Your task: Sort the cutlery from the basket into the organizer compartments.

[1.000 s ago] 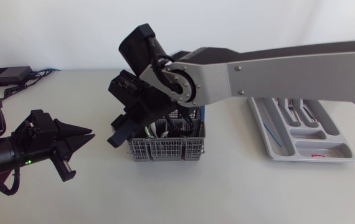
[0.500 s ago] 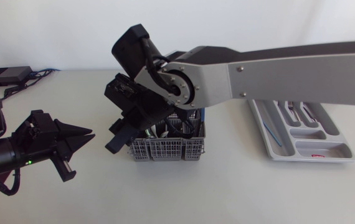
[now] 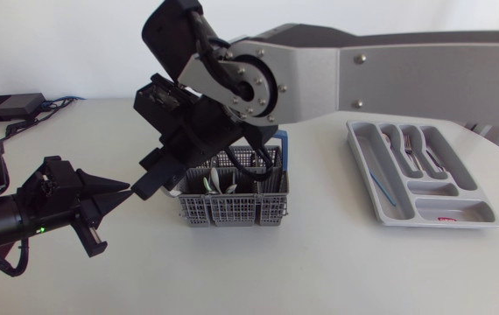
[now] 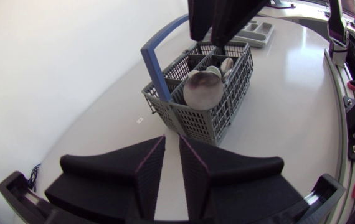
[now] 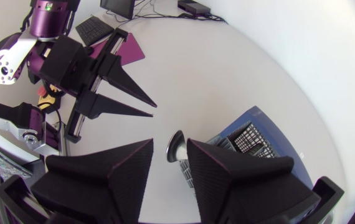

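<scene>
The left gripper (image 3: 123, 188) is seen low over the table (image 3: 319, 262), left of the basket (image 3: 232, 213), its fingers drawn to a thin slit with nothing between them. The right gripper (image 3: 149, 184) is held above the basket's left end, its fingers a moderate gap apart and empty. Through that gap, in the right wrist view, a spoon (image 4: 202, 91) is seen below. The spoon is stood bowl-up in a left-end compartment beside the blue handle (image 4: 159, 46), with more cutlery behind it. It is judged to be light, stiff and slippery. A hold across the neck just under the bowl is judged safer than one on the rounded bowl, from which broad wedge fingers could slide. The basket is thought light enough to be dragged or tipped if a piece snags, so a straight upward pull is called for. The two grippers are near each other, so little room is left on that side. To the right, bare table is left between the basket and the organizer (image 3: 425, 214), where some pieces are laid already. The organizer is set close to the table's right edge.
</scene>
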